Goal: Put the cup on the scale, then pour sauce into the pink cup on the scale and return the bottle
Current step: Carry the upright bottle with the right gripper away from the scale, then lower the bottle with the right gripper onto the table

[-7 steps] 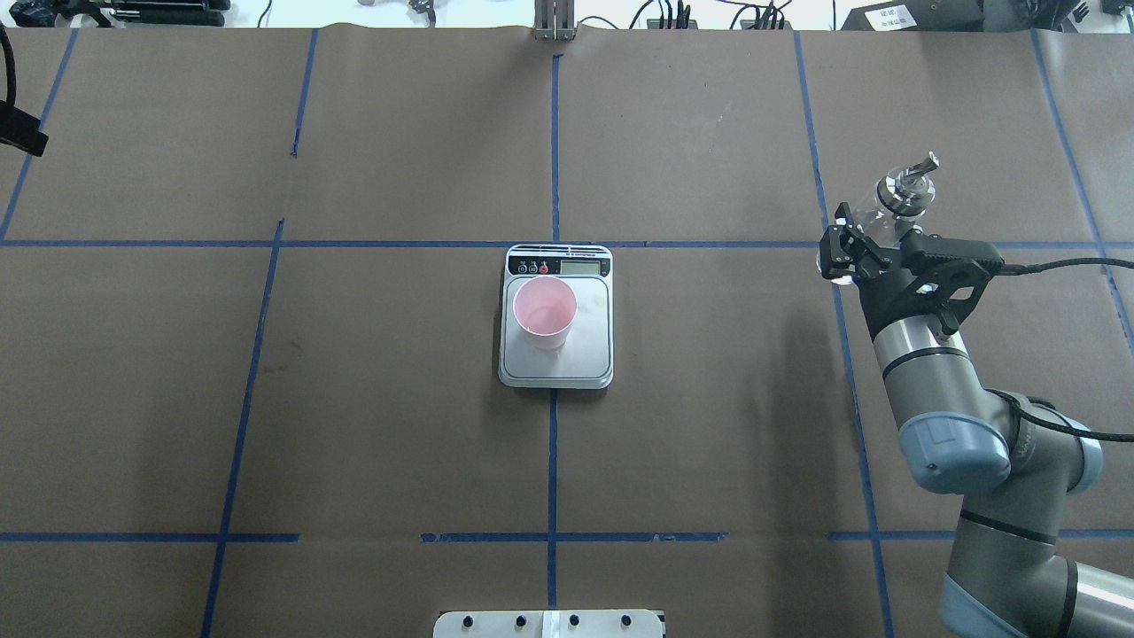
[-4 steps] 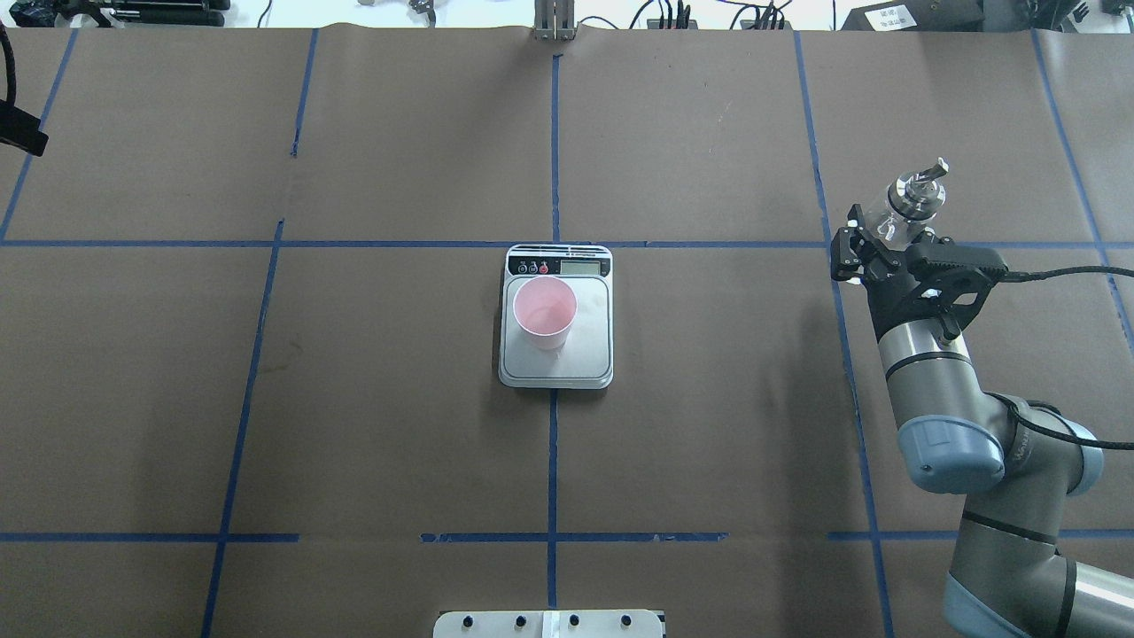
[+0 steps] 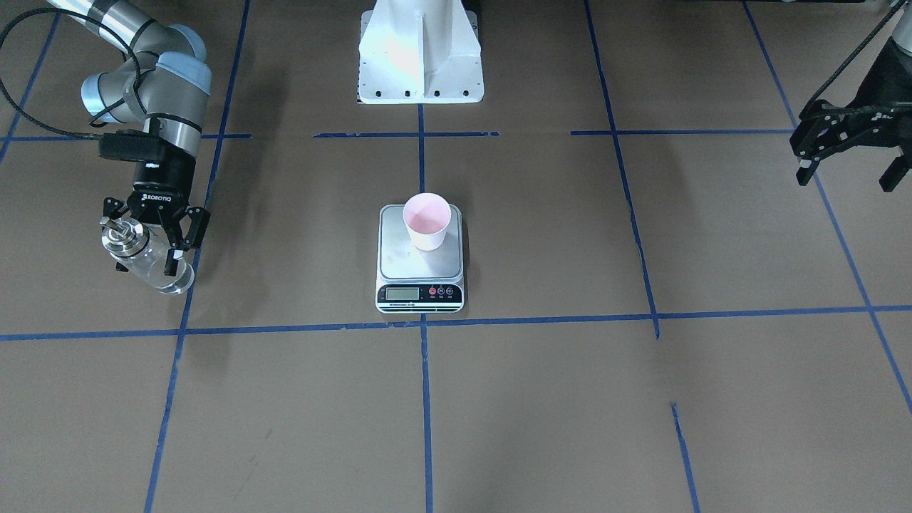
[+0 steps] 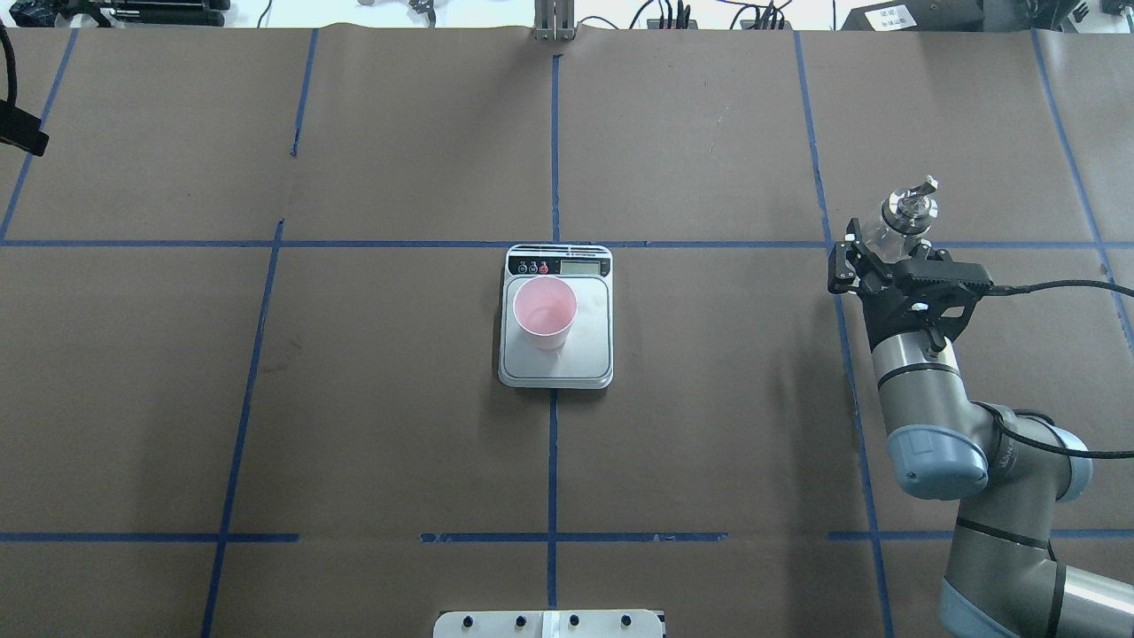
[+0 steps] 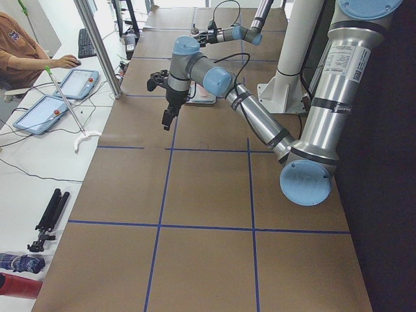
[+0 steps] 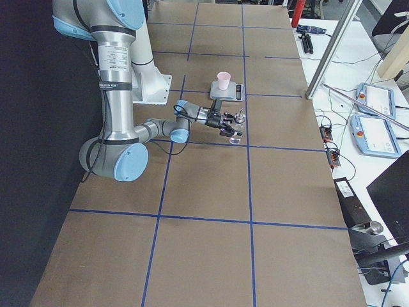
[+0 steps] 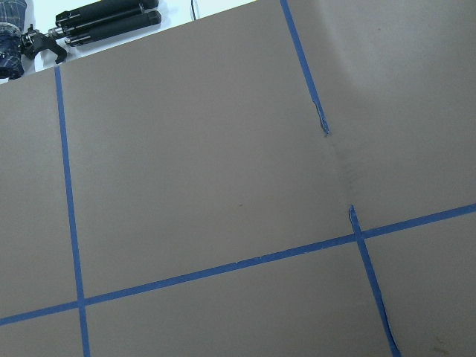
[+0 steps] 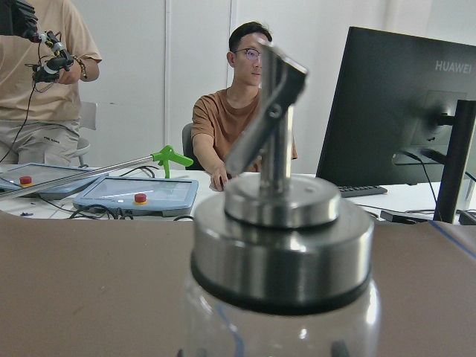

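The pink cup [image 4: 544, 312] stands upright on the silver scale [image 4: 589, 350] at the table's middle, also seen as cup [image 3: 427, 221] on scale [image 3: 417, 267]. Far to the robot's right, my right gripper [image 4: 881, 248] is shut on the clear glass bottle [image 3: 153, 269], which is upright and low over the table. Whether its base touches the paper I cannot tell. Its silver pourer cap [image 8: 282, 216] fills the right wrist view. The sauce inside is too clear to make out. My left gripper [image 3: 846, 174] hangs open with nothing in it, far out on the robot's left.
Blue tape lines cross the brown paper table. The white robot base [image 3: 420, 57] sits behind the scale. Beyond the far edge are two people [image 8: 230, 111], tablets [image 5: 75, 81] and a monitor [image 8: 401, 111]. A folded tripod [image 7: 104, 22] lies off the table's left end.
The right gripper has come down with the bottle and drawn slightly back toward the robot, and the bottle now stands straighter. Cup, scale and left arm have not moved.
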Available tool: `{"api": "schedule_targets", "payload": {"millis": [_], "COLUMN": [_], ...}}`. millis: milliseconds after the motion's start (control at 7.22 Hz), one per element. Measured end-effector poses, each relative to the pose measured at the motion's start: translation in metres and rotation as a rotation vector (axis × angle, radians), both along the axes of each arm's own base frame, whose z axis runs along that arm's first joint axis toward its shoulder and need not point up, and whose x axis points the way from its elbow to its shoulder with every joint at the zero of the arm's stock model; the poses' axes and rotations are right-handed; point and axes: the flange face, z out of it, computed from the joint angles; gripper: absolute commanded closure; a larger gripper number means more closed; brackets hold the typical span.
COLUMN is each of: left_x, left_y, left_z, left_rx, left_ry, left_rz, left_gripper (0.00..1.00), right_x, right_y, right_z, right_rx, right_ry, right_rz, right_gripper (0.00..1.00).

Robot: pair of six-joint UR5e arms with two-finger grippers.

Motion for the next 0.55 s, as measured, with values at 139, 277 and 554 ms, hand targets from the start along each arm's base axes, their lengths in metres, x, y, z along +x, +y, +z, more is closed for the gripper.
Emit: {"api": "schedule_targets", "payload": {"millis": [139,277,554], "left_x": [0.000,0.000,0.000], "left_y": [0.000,0.000,-0.001], "left_z": [0.000,-0.001,-0.002], "left_rx": [0.001,0.001,0.003], "left_ry": [0.000,0.000,0.001], "left_rz": [0.000,0.000,0.000], "left_gripper": [0.00,0.00,0.00], "right_x": [-0.005,-0.009,-0.016], "right_y": [0.004,0.008,0.014], "right_z": [0.002,0.002,0.006], "right_rx": [-0.001,-0.003,-0.007], "right_ry": [-0.001,-0.007,-0.012], "right_rz": [-0.009,-0.016,-0.029], "right_gripper": [1.00,1.00,1.00]}}
